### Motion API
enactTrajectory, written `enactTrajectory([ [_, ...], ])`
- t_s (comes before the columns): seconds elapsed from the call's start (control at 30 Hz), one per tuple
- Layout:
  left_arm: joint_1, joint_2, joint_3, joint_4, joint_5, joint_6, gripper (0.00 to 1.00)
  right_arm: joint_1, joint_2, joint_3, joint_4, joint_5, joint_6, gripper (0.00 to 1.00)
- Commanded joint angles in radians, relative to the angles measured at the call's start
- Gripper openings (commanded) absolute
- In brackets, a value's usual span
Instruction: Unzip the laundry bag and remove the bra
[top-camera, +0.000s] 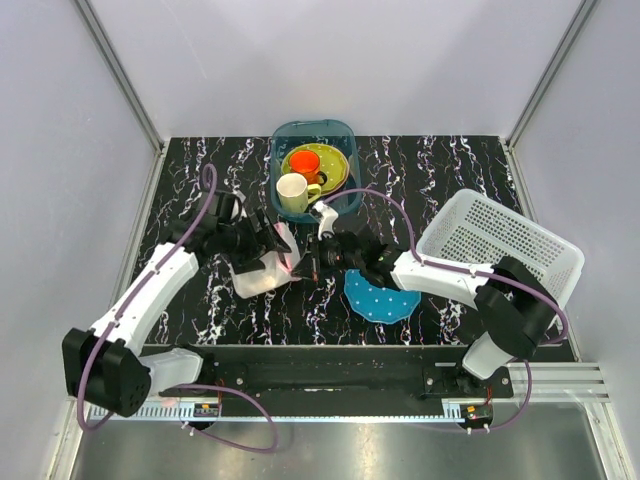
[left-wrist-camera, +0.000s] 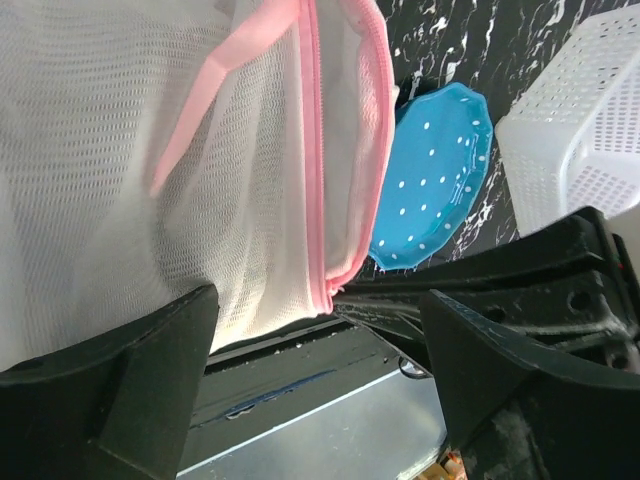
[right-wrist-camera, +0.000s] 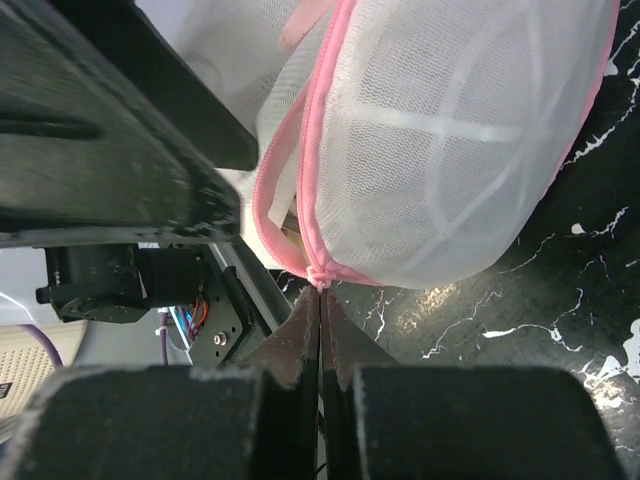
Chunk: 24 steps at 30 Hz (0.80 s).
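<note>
The bag (top-camera: 262, 272) is held above the tabletop a little left of centre, between the two grippers. It is a white mesh dome with pink zipper trim. The right wrist view shows the trim parted into a narrow gap along part of the seam. A beige sliver (right-wrist-camera: 287, 222) shows in that gap, and I cannot tell whether it is the bra. The mesh hides whatever else is inside.

The left gripper (top-camera: 272, 240) is at the bag's far side. Its fingers are spread wide and grasp nothing, and the mesh lies just beyond them, close to one finger. The right gripper (right-wrist-camera: 320, 292) has its fingers pressed fully together, pinching the pink zipper end at the bag's seam.

A blue tub (top-camera: 343, 130) stands at the middle of the far edge. It holds a yellow-green plate (top-camera: 335, 168) with an orange cup (top-camera: 307, 160) on it, and a cream mug (top-camera: 292, 190) beside them.

A white basket (top-camera: 500, 245) stands tilted by the right edge. A blue dotted plate (top-camera: 380, 298) lies towards the near edge, right of centre, partly under the right arm and just beside the bag.
</note>
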Motion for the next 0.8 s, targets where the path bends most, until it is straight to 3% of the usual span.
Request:
enactTrajectory([
  [0.0,-0.026,0.047,-0.015,0.115,0.019,-0.053,0.87,0.006,-0.017,0.002,0.008,0.026,-0.015,0.0],
  [0.17,-0.061,0.087,-0.043,0.201,0.015,-0.088,0.8,0.008,-0.026,-0.013,0.003,0.032,-0.017,0.0],
  [0.27,-0.082,0.13,-0.031,0.213,0.006,-0.086,0.62,0.004,-0.034,-0.02,0.006,0.035,-0.017,0.0],
  [0.3,-0.085,0.148,-0.023,0.217,0.002,-0.086,0.54,0.006,-0.038,-0.024,0.006,0.035,-0.017,0.0],
  [0.33,-0.092,0.155,-0.017,0.218,0.004,-0.085,0.35,0.006,-0.044,-0.027,0.003,0.036,-0.02,0.0],
  [0.43,-0.09,0.164,0.033,0.182,-0.001,-0.06,0.0,0.006,-0.063,-0.043,-0.01,0.055,-0.028,0.0],
  [0.77,0.014,0.031,0.164,0.088,0.028,-0.053,0.0,0.006,-0.054,-0.251,0.036,0.151,-0.029,0.0],
])
